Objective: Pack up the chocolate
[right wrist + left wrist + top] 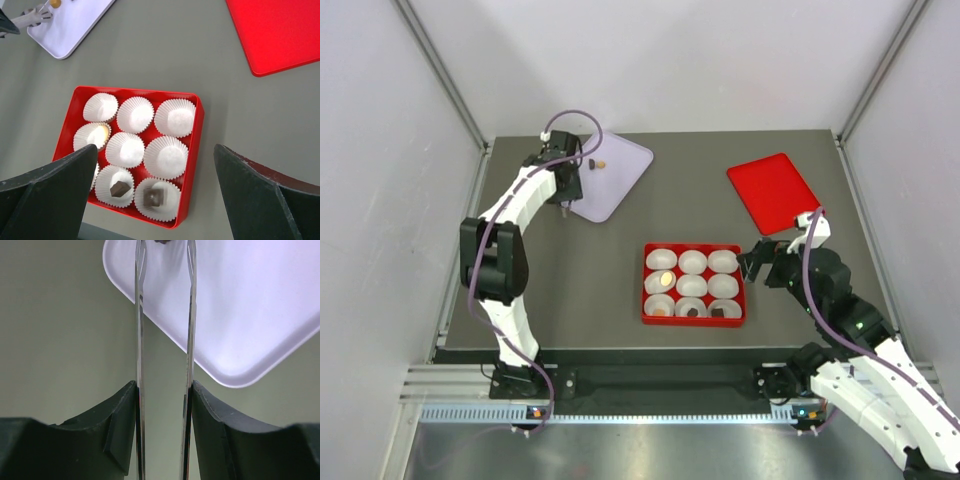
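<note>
Right hand (155, 148) frames dark chocolates (152, 197), indistinct from above.

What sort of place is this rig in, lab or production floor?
Most likely a lab test cell, not a production line: plain panel walls enclose one small table, an aluminium rail runs along its near edge, and a red box of paper cups looks staged.

our three cameras
from high up we see the whole table (570, 285); both wrist cameras look down from close, and the right one also sees the red box (196, 150).
</note>
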